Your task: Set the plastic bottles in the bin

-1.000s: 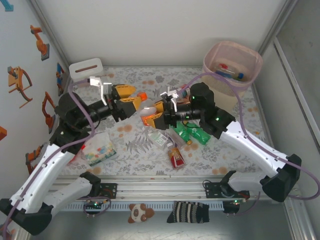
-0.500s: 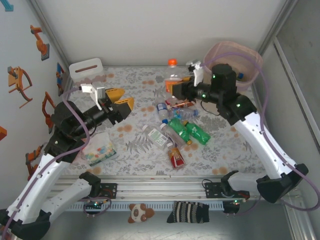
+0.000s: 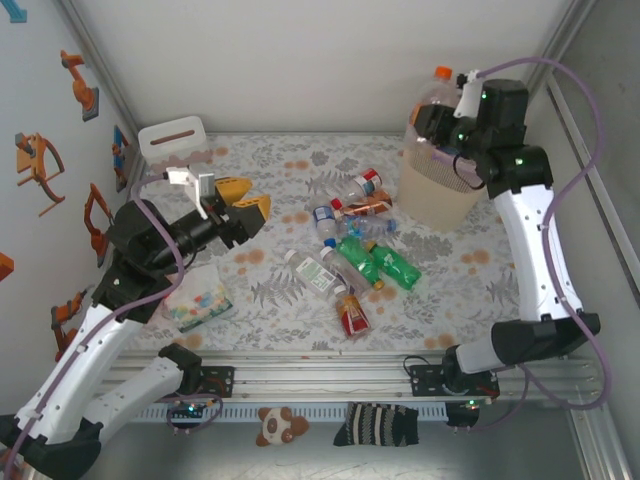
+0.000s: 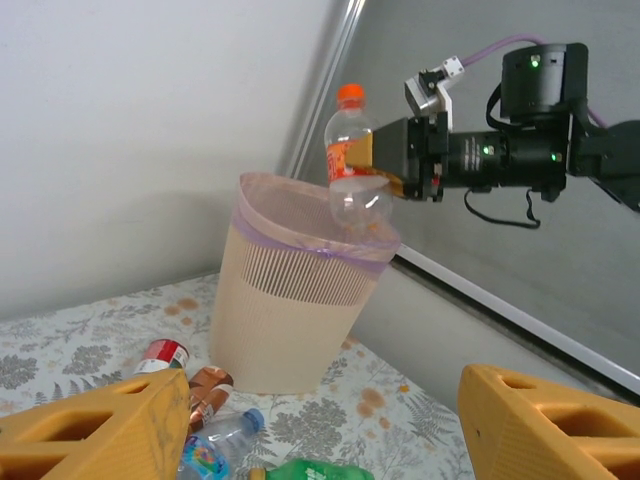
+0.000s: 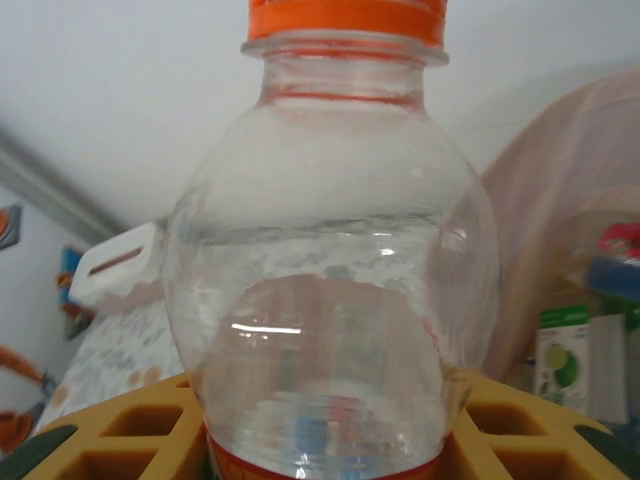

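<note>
The right claw [image 3: 428,117] pinches a clear, orange-capped bottle [image 3: 437,92] by its lower body, where the label sits. The bottle is upright, cap up, and raised over the rim of the bin [image 3: 436,196], which stands in the far right corner of the surface [image 3: 270,290]. A few bottles already lie inside the bin. The left claw [image 3: 245,198] hangs spread and empty above the left part of the surface. More bottles [image 3: 385,262], clear and green, lie heaped mid-surface. A dotted packet [image 3: 196,300] lies near the left edge.
</note>
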Controlling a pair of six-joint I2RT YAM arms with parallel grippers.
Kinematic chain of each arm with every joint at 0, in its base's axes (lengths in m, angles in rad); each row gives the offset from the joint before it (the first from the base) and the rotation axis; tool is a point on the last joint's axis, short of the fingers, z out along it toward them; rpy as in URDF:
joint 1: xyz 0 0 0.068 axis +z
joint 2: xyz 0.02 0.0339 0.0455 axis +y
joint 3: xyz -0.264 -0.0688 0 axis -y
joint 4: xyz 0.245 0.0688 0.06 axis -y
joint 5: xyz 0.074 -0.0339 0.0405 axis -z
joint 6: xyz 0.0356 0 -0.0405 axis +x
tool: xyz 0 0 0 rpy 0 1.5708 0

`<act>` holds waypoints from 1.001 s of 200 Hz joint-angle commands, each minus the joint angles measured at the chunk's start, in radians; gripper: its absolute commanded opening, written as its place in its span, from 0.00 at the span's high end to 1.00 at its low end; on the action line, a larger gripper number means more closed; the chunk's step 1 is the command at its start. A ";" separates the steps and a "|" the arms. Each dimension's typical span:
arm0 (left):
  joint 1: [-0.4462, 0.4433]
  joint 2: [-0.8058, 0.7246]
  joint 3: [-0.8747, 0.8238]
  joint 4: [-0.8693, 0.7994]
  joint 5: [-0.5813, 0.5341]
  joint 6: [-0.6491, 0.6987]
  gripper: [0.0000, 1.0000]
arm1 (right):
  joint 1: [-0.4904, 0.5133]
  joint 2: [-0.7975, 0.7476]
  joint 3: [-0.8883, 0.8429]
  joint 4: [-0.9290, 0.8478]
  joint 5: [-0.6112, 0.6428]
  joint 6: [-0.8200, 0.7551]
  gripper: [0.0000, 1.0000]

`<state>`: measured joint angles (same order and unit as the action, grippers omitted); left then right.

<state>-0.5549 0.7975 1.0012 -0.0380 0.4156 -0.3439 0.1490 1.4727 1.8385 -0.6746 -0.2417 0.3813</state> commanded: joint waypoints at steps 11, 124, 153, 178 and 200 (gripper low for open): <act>0.008 0.006 -0.022 0.037 0.022 -0.013 0.30 | -0.084 0.107 0.121 -0.046 0.041 0.058 0.64; 0.010 0.026 -0.051 0.064 0.027 -0.037 0.30 | -0.170 0.481 0.312 -0.184 -0.082 0.097 0.68; 0.009 0.034 -0.055 0.061 0.026 -0.041 0.30 | -0.171 0.540 0.317 -0.222 -0.139 0.072 0.66; 0.010 0.042 -0.059 0.060 0.027 -0.046 0.30 | -0.170 0.583 0.320 -0.250 -0.171 0.047 0.65; 0.010 0.045 -0.062 0.060 0.027 -0.050 0.30 | -0.170 0.619 0.325 -0.275 -0.210 0.023 0.63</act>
<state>-0.5491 0.8429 0.9520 -0.0078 0.4202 -0.3779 -0.0166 2.0655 2.1239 -0.8955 -0.3855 0.4480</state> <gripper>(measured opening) 0.702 0.392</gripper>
